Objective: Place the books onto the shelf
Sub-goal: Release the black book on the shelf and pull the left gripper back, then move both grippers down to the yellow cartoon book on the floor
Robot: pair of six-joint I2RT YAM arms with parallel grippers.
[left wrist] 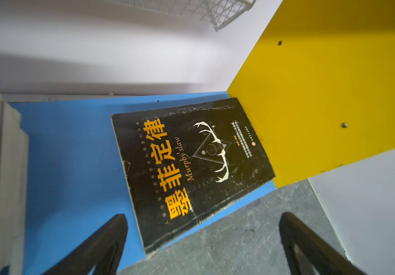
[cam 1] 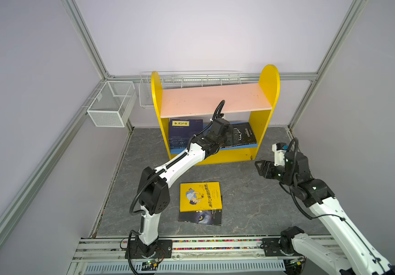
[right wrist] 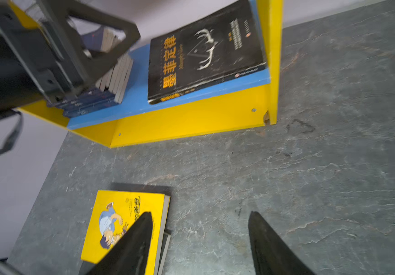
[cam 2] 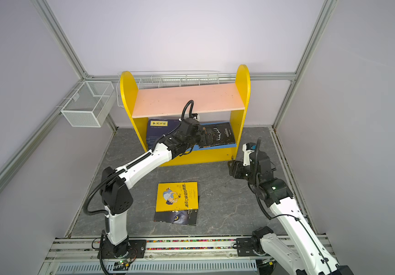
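The shelf (cam 1: 215,100) has yellow sides, a pink upper board and a blue lower board (left wrist: 72,154). A black book (cam 1: 244,133) (left wrist: 191,166) lies flat at the right end of the lower board, against the yellow side panel. Navy books (cam 1: 184,133) (right wrist: 110,81) lie stacked flat at the left end. My left gripper (cam 1: 235,137) (left wrist: 203,217) is open just in front of the black book, holding nothing. A yellow cartoon-cover book (cam 1: 200,196) (right wrist: 120,221) lies on the floor on top of a wolf-eye book (cam 1: 201,217). My right gripper (cam 1: 257,164) (right wrist: 200,214) hangs open and empty, right of the shelf's front.
Two white wire baskets hang on the frame, one (cam 1: 110,104) at the left and one (cam 1: 191,78) behind the shelf. Grey stone floor (cam 1: 251,202) surrounds the two loose books. Both arm bases sit on the front rail (cam 1: 215,245).
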